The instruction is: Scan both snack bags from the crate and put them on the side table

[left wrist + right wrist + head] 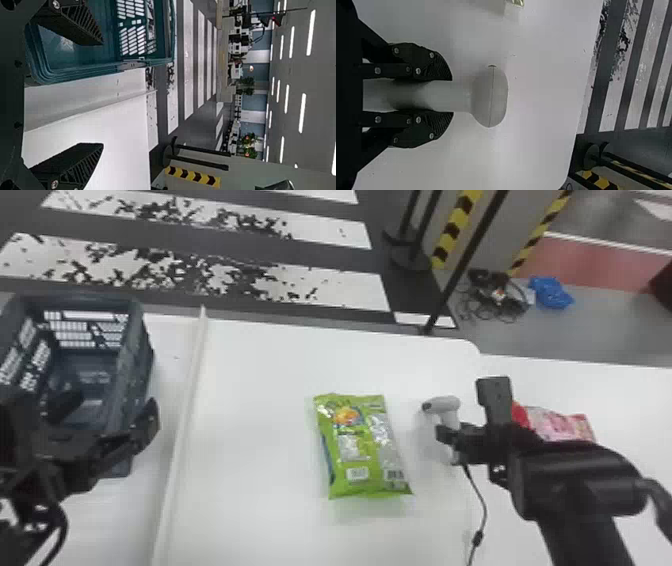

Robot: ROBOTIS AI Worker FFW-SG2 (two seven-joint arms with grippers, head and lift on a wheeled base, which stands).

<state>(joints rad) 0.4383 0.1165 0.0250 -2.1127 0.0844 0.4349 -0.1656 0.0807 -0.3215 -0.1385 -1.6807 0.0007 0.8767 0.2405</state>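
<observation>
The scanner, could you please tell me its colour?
The scanner is light grey, clearest in the right wrist view.

Taking twelve o'clock as straight out from the left gripper [108, 412], we see its two black fingers [75, 164] spread wide, nothing between them. At eleven o'clock we have the blue-green crate [89, 72], one finger overlapping our view into it. A pale raised strip [99, 111] runs beside the crate, and the white table [123, 126] spreads toward one o'clock. Past them, we find the striped floor [188, 67] at twelve, dark posts [204, 152] and a yellow-and-black chevron strip [191, 175] near one, and ceiling lights [311, 33] far off.
</observation>
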